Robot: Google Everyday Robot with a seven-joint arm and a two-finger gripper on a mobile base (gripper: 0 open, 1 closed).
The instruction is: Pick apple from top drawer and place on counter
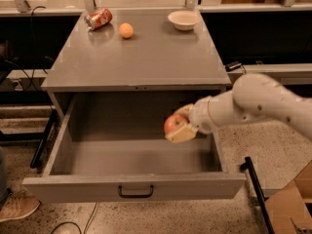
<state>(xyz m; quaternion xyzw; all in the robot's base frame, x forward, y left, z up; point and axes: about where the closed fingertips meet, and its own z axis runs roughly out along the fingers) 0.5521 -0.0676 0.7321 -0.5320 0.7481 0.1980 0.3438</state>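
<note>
A single camera looks down from high in front of the cabinet, fairly near, facing across the open top drawer to the bench behind. The gripper sits right of centre over the drawer, clasping the apple.
</note>
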